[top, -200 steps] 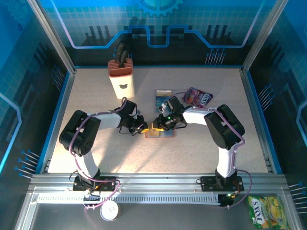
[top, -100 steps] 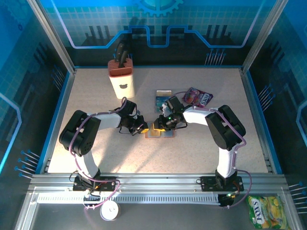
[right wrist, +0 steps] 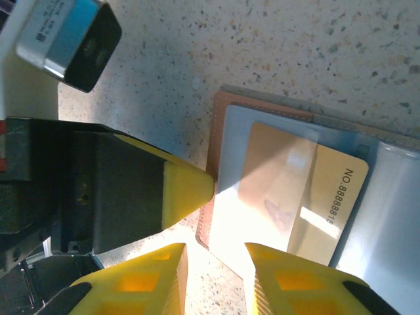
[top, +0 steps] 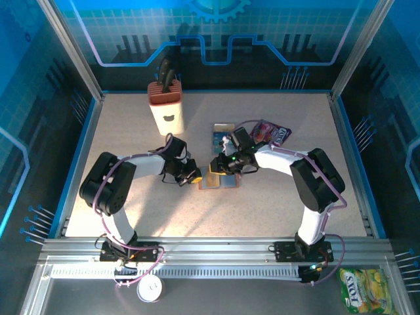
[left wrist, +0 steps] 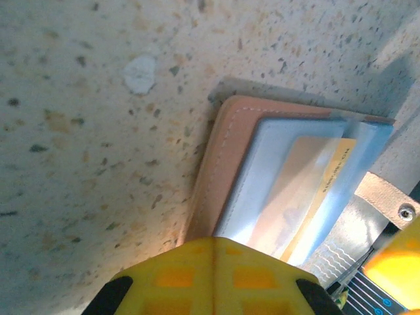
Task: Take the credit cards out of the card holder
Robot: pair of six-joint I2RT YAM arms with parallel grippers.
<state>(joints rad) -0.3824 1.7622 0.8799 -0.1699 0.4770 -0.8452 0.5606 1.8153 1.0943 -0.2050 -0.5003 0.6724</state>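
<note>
The card holder (top: pixel 223 182) lies open on the table, with a brown rim (left wrist: pixel 220 157) and a blue-grey inside (right wrist: pixel 235 134). A tan-orange credit card (right wrist: pixel 328 197) sticks partway out of its pocket (left wrist: pixel 298 180). My left gripper (top: pixel 196 176) is shut, and its yellow tip (left wrist: pixel 213 241) presses on the holder's left edge (right wrist: pixel 211 164). My right gripper (top: pixel 216 168) hovers part open over the holder's back-left part, fingers apart with nothing gripped. A teal box lies loose on the table behind the holder.
A purple snack packet (top: pixel 271 133) lies just right of the teal box. A white knife block (top: pixel 166 111) stands at the back left. Blue walls bound the table (top: pixel 275 210). A yellow-green packet (top: pixel 366 289) lies outside, past the near rail.
The right arm has swung its elbow to the right and its gripper has shifted slightly back over the holder. The left gripper stays pressed on the holder's edge.
</note>
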